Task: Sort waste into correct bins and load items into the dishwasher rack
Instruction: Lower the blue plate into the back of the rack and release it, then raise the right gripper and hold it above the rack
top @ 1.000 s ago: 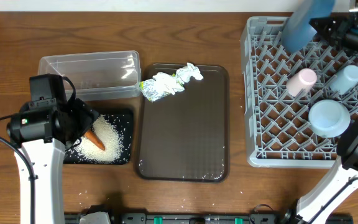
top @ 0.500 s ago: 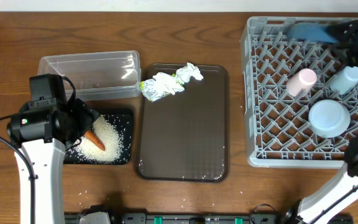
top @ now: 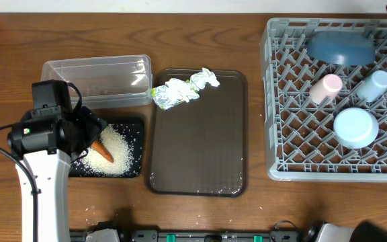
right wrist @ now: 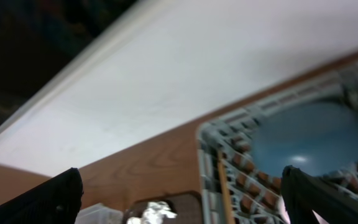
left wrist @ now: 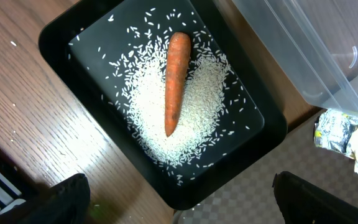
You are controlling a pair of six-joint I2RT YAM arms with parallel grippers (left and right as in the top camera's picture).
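Observation:
The carrot [left wrist: 176,81] lies on a heap of rice [left wrist: 185,118] in the black bin [left wrist: 61,37]. My left gripper [left wrist: 179,190] hangs open above that bin's near corner, holding nothing. The clear tub [top: 99,81] stands behind it. Crumpled wrappers [top: 180,89] rest on the brown tray's [top: 200,148] back edge. In the dishwasher rack [top: 271,101] the dark-blue bowl [top: 340,47] lies upside down at the back. With it are a pinkish cup [top: 326,87], a pale-blue cup [top: 373,85] and a small pale-blue bowl [top: 355,127]. My right gripper [right wrist: 180,186] is open and empty, off the rack's far right.
Loose rice grains [top: 96,210] dot the wood in front of the black bin. A white wall [right wrist: 197,68] runs behind the table's back edge. The left arm's body [top: 42,131] covers the black bin's left side in the overhead view.
The right gripper opened and let go of the dark-blue bowl, which now lies flat in the rack's back row. The right arm withdrew out of the overhead view. The left arm stayed still.

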